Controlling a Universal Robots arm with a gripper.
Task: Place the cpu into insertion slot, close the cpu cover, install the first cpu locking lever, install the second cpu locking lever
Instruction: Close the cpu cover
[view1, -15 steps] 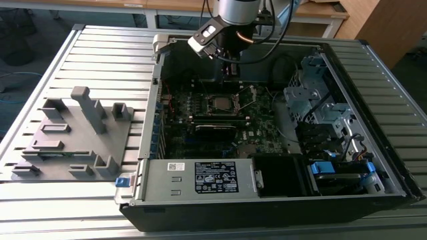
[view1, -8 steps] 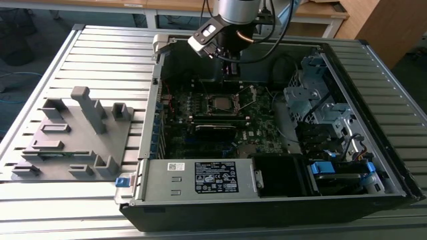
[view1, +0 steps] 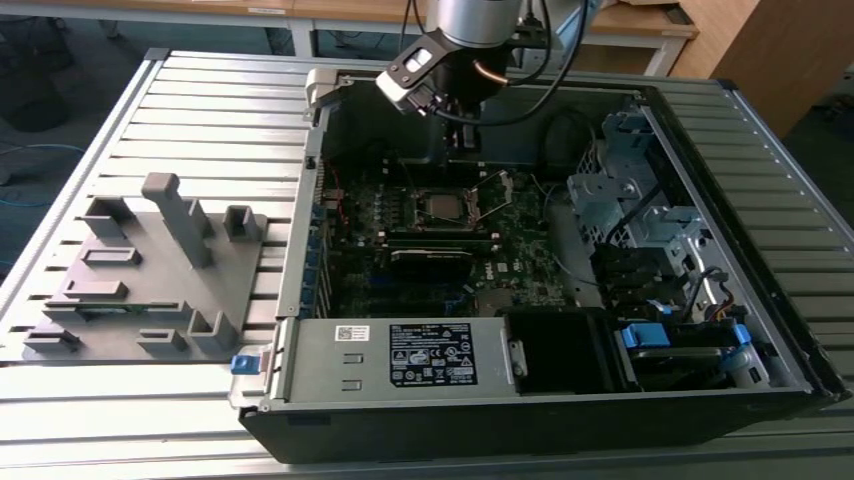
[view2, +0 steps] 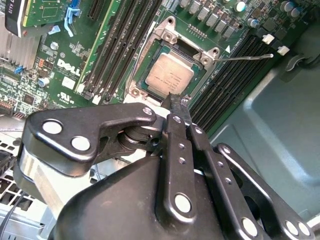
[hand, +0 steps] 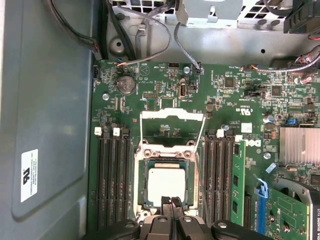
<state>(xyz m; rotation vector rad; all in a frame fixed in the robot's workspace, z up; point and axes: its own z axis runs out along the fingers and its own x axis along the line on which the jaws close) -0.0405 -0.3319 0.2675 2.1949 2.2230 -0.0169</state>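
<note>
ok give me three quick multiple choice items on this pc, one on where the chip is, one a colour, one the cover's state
1. Where is the small square silver-grey metal chip? A in the square black socket B loose beside it C hanging above it
2. The flat circuit board is A red B green C blue
3. The thin silver metal cover frame is A shut over the chip B raised open C missing
Key: A, its top shows inside the socket rim; B, green in both wrist views; B, it stands lifted clear of the bare chip.
</note>
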